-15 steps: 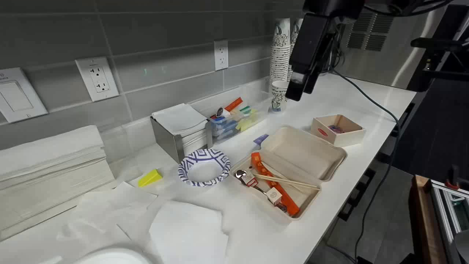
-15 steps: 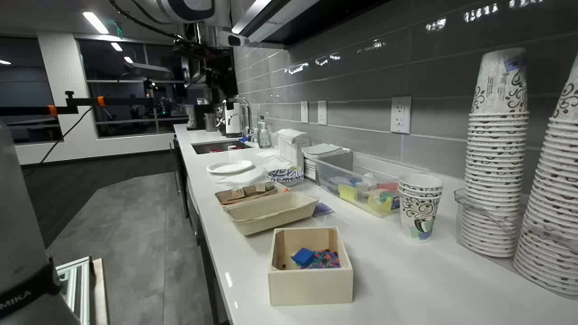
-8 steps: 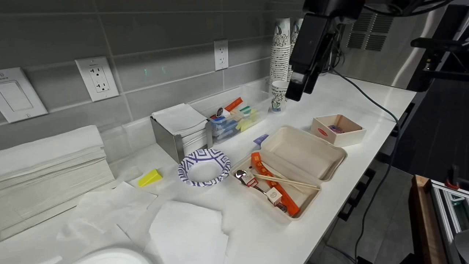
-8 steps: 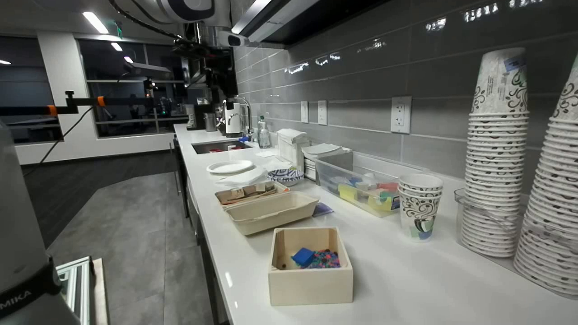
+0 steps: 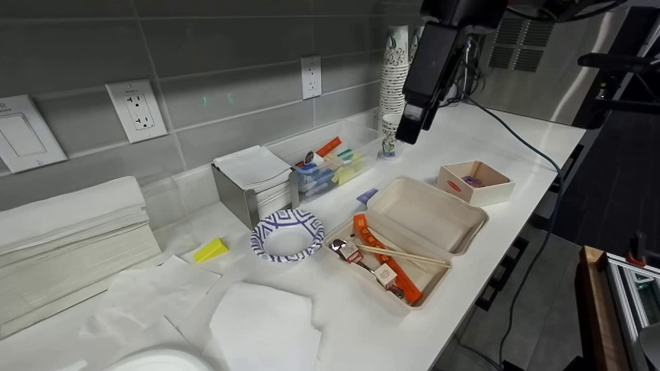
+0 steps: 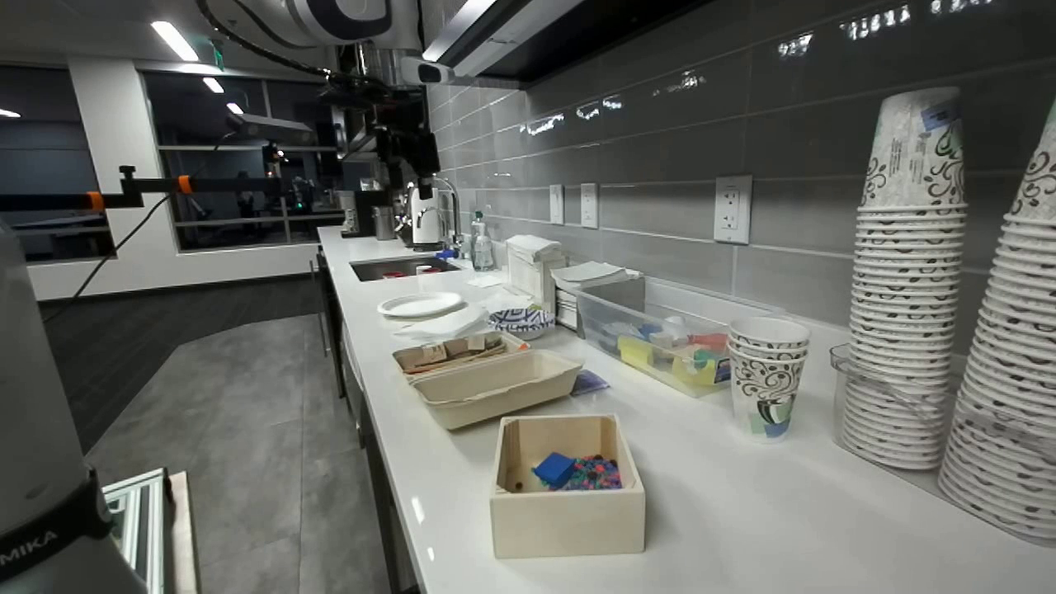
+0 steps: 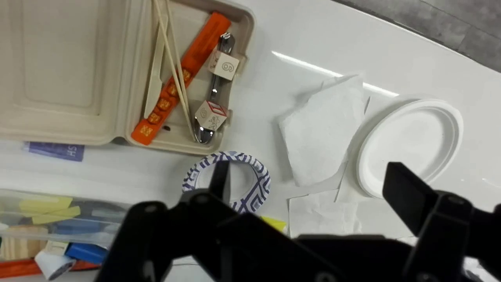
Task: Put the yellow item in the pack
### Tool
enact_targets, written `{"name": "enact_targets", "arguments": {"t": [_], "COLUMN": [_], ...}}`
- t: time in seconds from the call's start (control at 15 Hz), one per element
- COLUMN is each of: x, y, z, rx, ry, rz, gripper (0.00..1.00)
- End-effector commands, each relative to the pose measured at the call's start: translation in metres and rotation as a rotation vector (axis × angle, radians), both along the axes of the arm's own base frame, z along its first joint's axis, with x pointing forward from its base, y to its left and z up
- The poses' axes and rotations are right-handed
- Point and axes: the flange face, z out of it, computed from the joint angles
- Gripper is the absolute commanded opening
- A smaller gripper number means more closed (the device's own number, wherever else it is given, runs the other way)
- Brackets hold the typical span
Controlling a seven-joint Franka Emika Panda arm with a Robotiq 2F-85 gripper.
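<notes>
1. While the pack [image 5: 425, 214] lies open on the bench [image 5: 350, 330], nearer the front edge than the wall-side edge, the yellow item [image 5: 210, 250] lies outside it, nearer the wall-side edge.
2. Position of the yellow item: beside or partly upon loose paper sheets [image 5: 180, 281] (which of the two cannot be told), with the patterned bowl [image 5: 287, 242] between it and the pack. In the wrist view only a small part shows, the remainder being hidden by the gripper [image 7: 308, 174].
3. Gripper: jaws spread wide, nothing held between them. In both exterior views it hangs above the bench, well apart from its surface.
4. Pack contents: one half bears, among other things, an orange-red strip [image 7: 197, 51], a spoon [image 7: 215, 87] and two cubes [image 7: 224, 65].
5. Progress, as judged: outset of the task. Done: only that the pack's halves stand unfolded, ready to receive. Left: approach to the yellow item, grasp, lift, carriage past the patterned bowl towards the front edge, and release inside the pack.
</notes>
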Motion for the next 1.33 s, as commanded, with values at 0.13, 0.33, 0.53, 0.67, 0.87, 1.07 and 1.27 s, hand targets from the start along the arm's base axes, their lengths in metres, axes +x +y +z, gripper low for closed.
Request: {"name": "enact_targets", "arguments": {"t": [0.13,0.33,0.53,0.67,0.87,1.07,1.27], "x": [0.045,0.087,0.133,0.161,0.197,0.22,0.24], "y": [0.048,0.049,0.038,0.038,0.049,0.074,0.093], "z": [-0.046,-0.08,-0.1,-0.11,-0.117,-0.124,-0.14], "rx": [-0.088,-0.176,-0.217,-0.229,-0.232,-0.228,-0.258], "ry": [-0.06,-0.103,-0.133,-0.161,-0.21,-0.259,-0.271], "rz": [0.286,0.43,0.588,0.69,0.839,0.961,1.0], "gripper": [1.0,1.0,1.0,1.0,1.0,1.0,1.0]}}
